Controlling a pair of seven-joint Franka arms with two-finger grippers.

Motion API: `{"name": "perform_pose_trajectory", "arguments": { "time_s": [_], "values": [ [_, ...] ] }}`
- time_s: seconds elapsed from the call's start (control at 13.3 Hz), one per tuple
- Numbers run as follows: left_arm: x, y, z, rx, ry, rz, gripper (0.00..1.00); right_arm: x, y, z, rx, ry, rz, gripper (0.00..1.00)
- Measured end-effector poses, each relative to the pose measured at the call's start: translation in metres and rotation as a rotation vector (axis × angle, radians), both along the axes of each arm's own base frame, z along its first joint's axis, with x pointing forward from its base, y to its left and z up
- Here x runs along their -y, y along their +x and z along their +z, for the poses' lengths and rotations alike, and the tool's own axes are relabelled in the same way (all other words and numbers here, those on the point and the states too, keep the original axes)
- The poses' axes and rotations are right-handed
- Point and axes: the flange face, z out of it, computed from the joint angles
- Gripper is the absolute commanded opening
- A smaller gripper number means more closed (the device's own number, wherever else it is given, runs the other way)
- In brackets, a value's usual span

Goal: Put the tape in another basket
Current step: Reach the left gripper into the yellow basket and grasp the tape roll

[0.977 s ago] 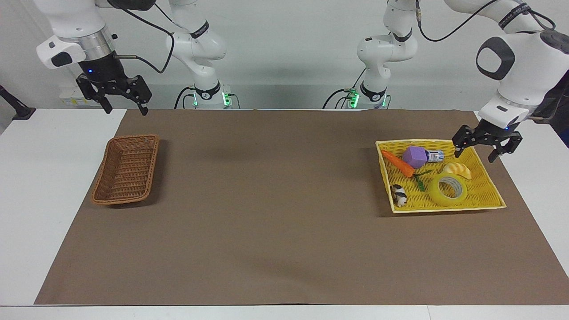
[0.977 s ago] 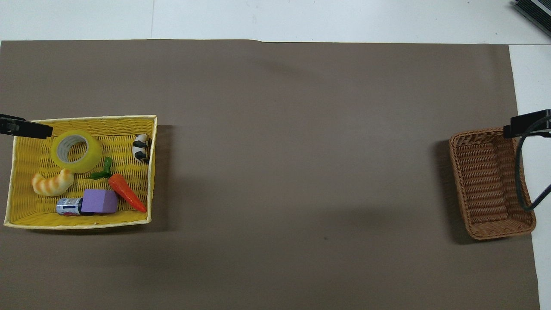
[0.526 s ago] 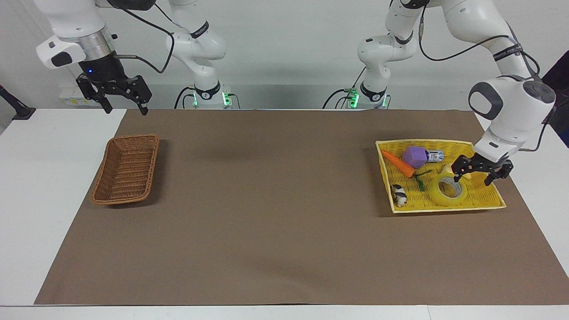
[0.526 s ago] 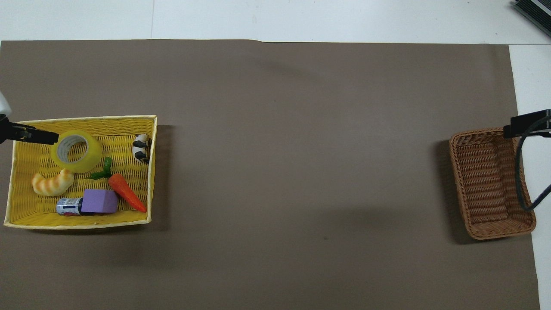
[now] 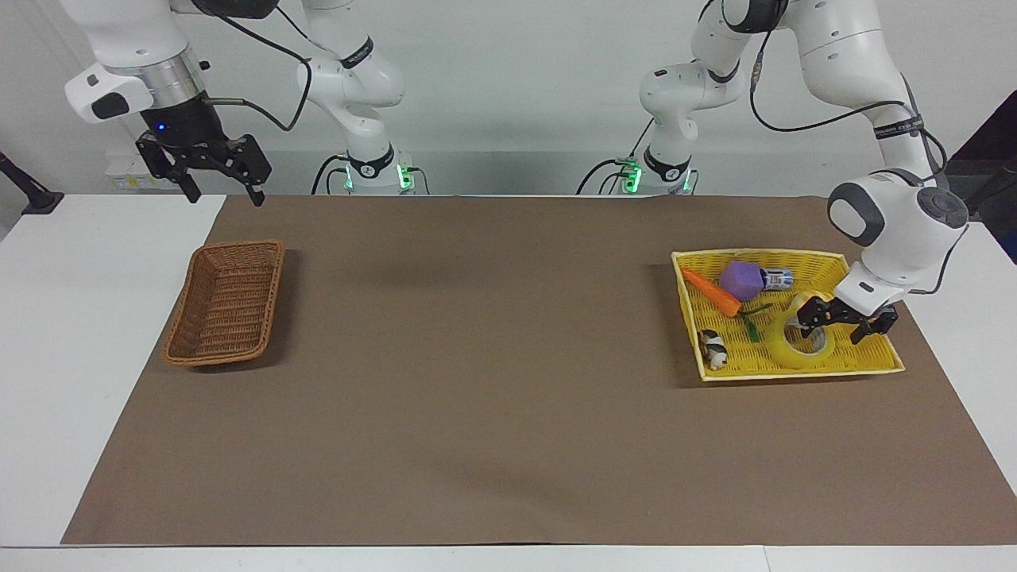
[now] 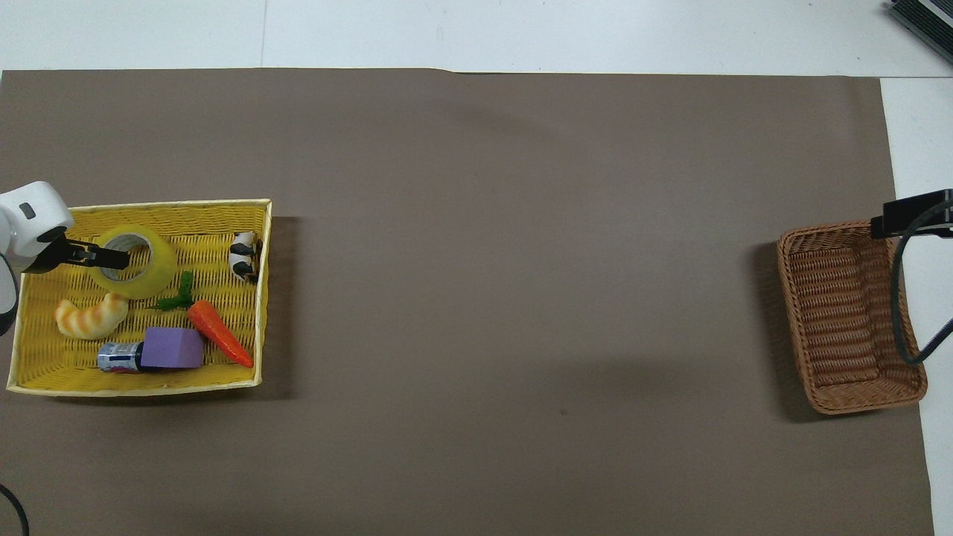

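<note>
- Left gripper (image 5: pixel 847 323) has dropped from above the yellow basket's (image 5: pixel 874 364) outer end to the tape (image 5: pixel 801 345); nothing else in the basket has shifted.
- Its fingers are spread wide and hold nothing. One finger appears to sit in the roll's hollow, the other outside the wall, toward the left arm's end of the table.
- Tape lies flat in the yellow basket, beside the croissant toy (image 6: pixel 90 317).
- Right gripper (image 5: pixel 222 193) waits with fingers apart, in the air by the brown wicker basket (image 5: pixel 226 302), which sits well apart from the tape at the right arm's end.
- Risk, my guess: glossy film is slick, so a shallow pinch on the wall could let the roll tilt or slip during the lift.
- Risk: a low fingertip could catch the coarse yellow weave and drag the light basket.
- Textures: the tape is smooth and round with a pale core; the wicker is ribbed, with sloping sides.
</note>
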Motion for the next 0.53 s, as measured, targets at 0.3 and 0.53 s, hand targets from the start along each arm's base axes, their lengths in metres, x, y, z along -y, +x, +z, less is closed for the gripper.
{"name": "perform_pose_trajectory", "arguments": {
  "time_s": [0.3, 0.53],
  "values": [
    [0.0, -0.007, -0.003, -0.011, -0.004, 0.006, 0.0, 0.0, 0.0, 0.0, 0.0, 0.0, -0.001, 1.0],
    [0.002, -0.012, -0.004, -0.024, -0.009, 0.005, 0.0, 0.001, 0.0, 0.0, 0.0, 0.0, -0.001, 1.0]
  ]
}}
